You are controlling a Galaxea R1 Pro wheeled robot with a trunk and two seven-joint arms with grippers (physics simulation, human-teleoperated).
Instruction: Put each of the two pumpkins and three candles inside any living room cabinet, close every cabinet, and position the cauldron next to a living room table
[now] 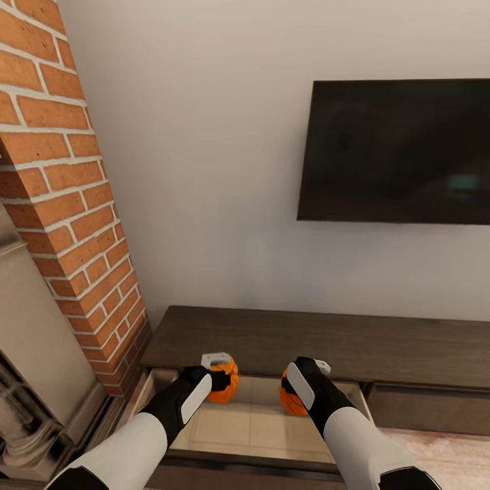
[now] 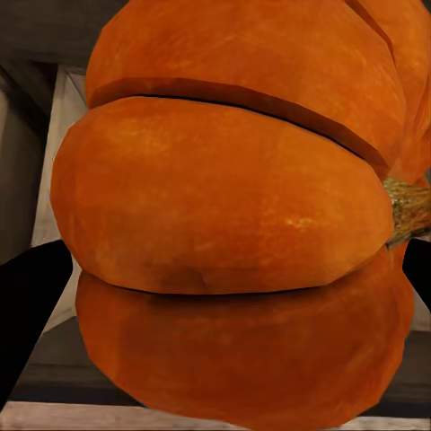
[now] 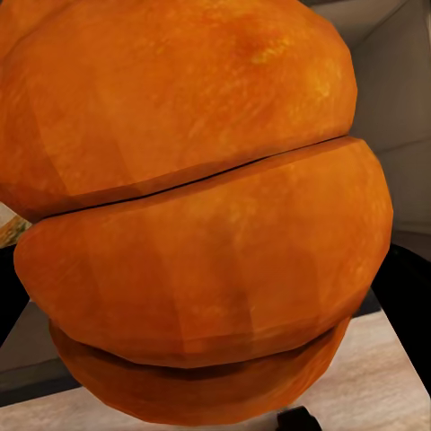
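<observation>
Left gripper [image 1: 216, 371]: it held the left pumpkin [image 1: 225, 382] tight, over the open drawer [image 1: 252, 425].
Right gripper [image 1: 307, 376]: it held the right pumpkin [image 1: 291, 398] tight, over the same drawer.
Pumpkins: both were orange, a little apart; they seemed to hang above the drawer floor, but it was hard to be sure.
Cabinet [image 1: 327, 344]: long, low and dark brown, under the black TV [image 1: 398, 150].
Left side: a brick chimney [image 1: 64, 177].
Left wrist view: pumpkin [image 2: 224, 224] close up.
Right wrist view: pumpkin [image 3: 197, 206] close up.
</observation>
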